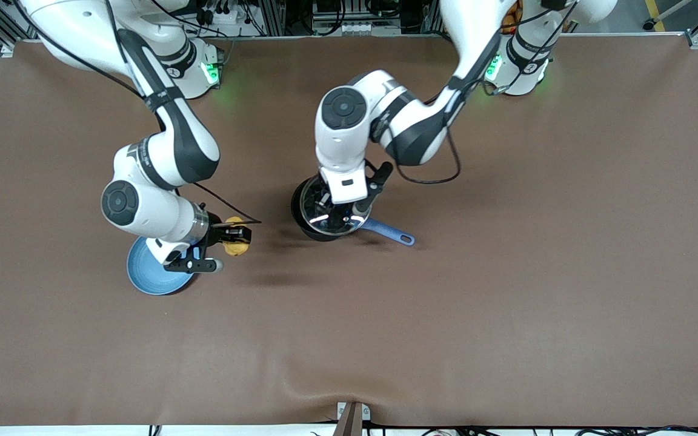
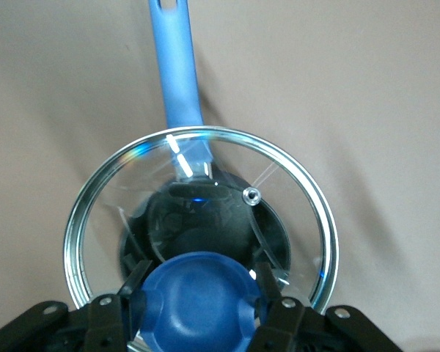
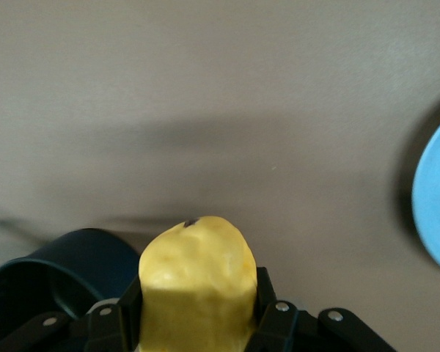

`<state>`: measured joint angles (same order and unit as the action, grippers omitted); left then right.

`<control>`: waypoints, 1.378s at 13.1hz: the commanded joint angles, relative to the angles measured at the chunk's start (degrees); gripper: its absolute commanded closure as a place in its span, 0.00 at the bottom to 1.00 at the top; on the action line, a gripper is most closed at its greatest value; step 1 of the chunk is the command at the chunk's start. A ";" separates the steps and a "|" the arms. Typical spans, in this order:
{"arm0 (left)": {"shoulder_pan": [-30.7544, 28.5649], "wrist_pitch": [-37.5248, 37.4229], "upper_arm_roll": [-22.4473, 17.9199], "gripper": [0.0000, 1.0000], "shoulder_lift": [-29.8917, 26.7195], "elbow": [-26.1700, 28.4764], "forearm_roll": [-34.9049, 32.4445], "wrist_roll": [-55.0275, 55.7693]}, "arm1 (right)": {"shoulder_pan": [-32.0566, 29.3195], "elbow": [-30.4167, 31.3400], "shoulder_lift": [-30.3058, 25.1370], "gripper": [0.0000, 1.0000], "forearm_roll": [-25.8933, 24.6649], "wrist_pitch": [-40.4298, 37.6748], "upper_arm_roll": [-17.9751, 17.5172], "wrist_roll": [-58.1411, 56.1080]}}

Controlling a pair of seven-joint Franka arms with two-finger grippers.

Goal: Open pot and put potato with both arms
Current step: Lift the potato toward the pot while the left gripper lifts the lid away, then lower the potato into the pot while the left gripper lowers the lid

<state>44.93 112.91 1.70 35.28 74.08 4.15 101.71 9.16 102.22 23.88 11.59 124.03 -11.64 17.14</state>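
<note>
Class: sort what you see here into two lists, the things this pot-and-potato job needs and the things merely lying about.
Needed:
pot
glass lid, its knob in the left gripper
potato, held by the right gripper

Lying about:
blue plate, on the table under the right arm

1. The pot (image 1: 325,212), a small black saucepan, stands mid-table, its long blue handle (image 1: 390,232) pointing toward the left arm's side of the table.
2. Its clear glass lid (image 2: 205,220), metal-rimmed with a blue knob (image 2: 199,297), hangs just above the pot.
3. The potato (image 1: 237,239), lumpy and yellow-orange, is held above the table beside the blue plate (image 1: 146,275).
</note>
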 commanded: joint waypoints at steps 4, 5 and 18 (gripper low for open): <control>-8.53 -9.81 0.24 1.00 -8.46 2.82 4.63 -13.89 | 13.84 -2.02 -2.35 1.00 -9.79 -0.63 0.56 19.56; -10.72 -9.81 0.24 1.00 -9.69 3.26 4.99 -15.30 | 15.78 -2.29 -2.17 1.00 -12.53 -0.55 0.56 22.12; -32.70 -10.25 0.24 1.00 -17.97 17.23 9.82 -46.49 | 22.39 0.08 7.84 1.00 -15.54 12.81 1.18 33.21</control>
<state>14.34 102.83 1.48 21.08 87.10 12.81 59.14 30.11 102.11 30.88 -2.27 135.46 -11.32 47.33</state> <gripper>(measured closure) 0.392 0.405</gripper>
